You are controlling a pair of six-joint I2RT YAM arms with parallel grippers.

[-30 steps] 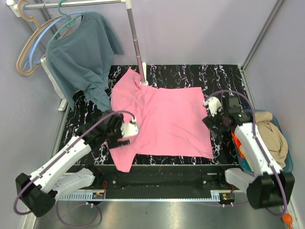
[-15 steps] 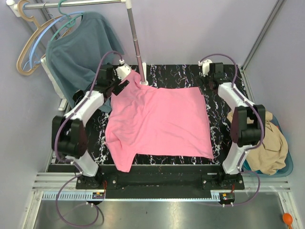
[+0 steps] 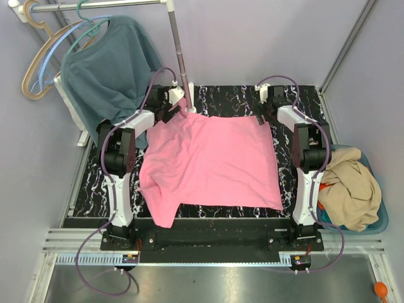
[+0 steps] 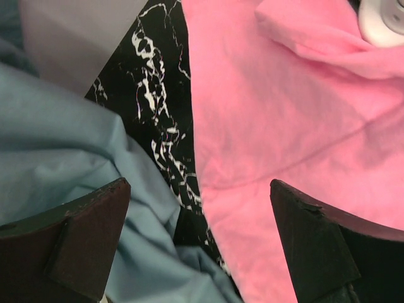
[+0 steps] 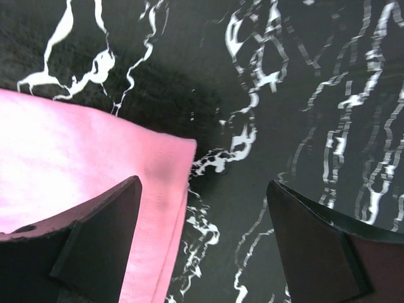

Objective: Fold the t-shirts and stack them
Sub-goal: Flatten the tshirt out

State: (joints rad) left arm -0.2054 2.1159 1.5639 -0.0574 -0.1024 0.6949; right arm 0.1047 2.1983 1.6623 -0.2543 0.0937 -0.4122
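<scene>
A bright pink t-shirt (image 3: 208, 161) lies spread flat on the black marbled table (image 3: 237, 98). My left gripper (image 3: 169, 112) hovers open over its far left edge. In the left wrist view the pink cloth (image 4: 297, 113) lies under the right finger and the teal cloth (image 4: 57, 145) under the left, with my left gripper (image 4: 199, 246) empty. My right gripper (image 3: 264, 118) stands open over the shirt's far right corner. That hemmed corner (image 5: 82, 151) lies beside the left finger (image 5: 95, 240), and my right gripper (image 5: 202, 246) holds nothing. A tan t-shirt (image 3: 350, 186) is heaped in the basket.
A teal-blue shirt (image 3: 107, 76) hangs from a rack at the back left, its hem draping onto the table. The rack's pole (image 3: 180, 57) and white foot (image 3: 189, 108) stand at the pink shirt's far edge. The blue basket (image 3: 377, 222) sits right of the table.
Both arms have swung from the near sides of the shirt out to the table's far edge. The left now reaches the far left edge, the right the far right corner.
</scene>
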